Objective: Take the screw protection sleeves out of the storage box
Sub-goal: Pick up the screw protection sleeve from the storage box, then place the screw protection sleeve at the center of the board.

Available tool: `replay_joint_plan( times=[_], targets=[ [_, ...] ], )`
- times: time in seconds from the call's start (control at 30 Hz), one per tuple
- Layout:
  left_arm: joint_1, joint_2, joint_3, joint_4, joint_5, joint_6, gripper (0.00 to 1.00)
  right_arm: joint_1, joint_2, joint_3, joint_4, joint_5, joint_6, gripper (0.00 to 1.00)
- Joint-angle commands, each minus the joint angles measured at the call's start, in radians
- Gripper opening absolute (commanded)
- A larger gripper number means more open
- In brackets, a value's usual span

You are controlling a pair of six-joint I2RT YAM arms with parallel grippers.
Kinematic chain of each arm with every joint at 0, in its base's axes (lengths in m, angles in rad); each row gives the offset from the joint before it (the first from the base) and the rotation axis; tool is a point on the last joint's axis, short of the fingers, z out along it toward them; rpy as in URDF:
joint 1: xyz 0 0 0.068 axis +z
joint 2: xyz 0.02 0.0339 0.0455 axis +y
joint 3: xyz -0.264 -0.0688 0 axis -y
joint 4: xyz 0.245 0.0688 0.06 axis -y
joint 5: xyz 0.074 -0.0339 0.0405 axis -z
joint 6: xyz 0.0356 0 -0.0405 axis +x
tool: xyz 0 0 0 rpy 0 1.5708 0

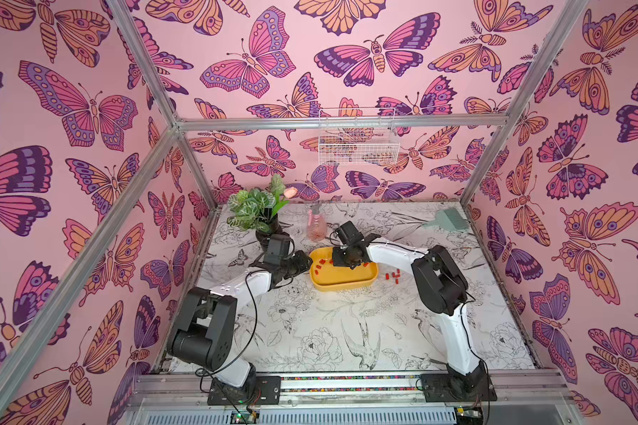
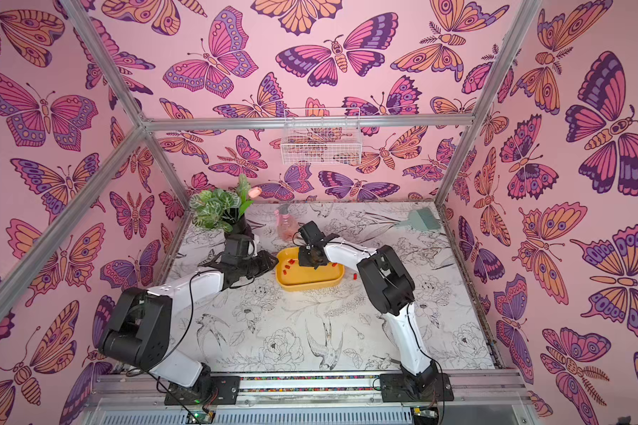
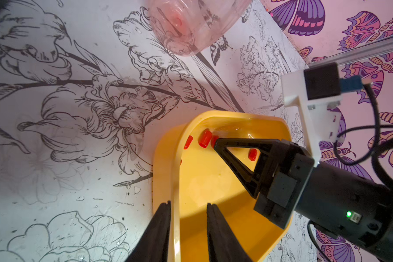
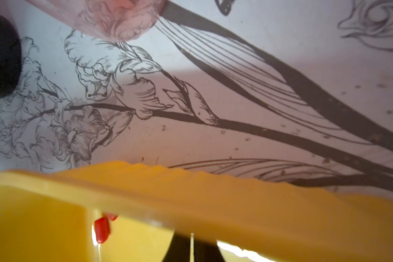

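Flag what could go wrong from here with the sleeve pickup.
1. The right tool is shut beside sleeves near the storage box wall, with none visibly in its grip: it may lift empty.
2. The left tool straddles that box's wall; a tug could tilt it and scatter the sleeves.
3. The loose sleeves on the table lie near the right arm, which might sweep them.
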State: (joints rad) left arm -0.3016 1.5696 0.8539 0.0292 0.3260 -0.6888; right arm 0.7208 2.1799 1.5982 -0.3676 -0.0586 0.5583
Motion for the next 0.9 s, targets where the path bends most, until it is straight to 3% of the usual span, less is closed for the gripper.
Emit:
replay_joint_plan(
  times=[0.0,0.87],
  targets=[
    [0.003,0.013,0.011,0.011,0.02,0.002,0.33,0.004,-0.1,-0.041,-0.007,0.038,-0.031,0.09],
    [0.004,0.021,0.017,0.01,0.017,0.005,0.33,-0.061,-0.539,-0.311,-0.033,0.09,-0.089,0.09]
  ],
)
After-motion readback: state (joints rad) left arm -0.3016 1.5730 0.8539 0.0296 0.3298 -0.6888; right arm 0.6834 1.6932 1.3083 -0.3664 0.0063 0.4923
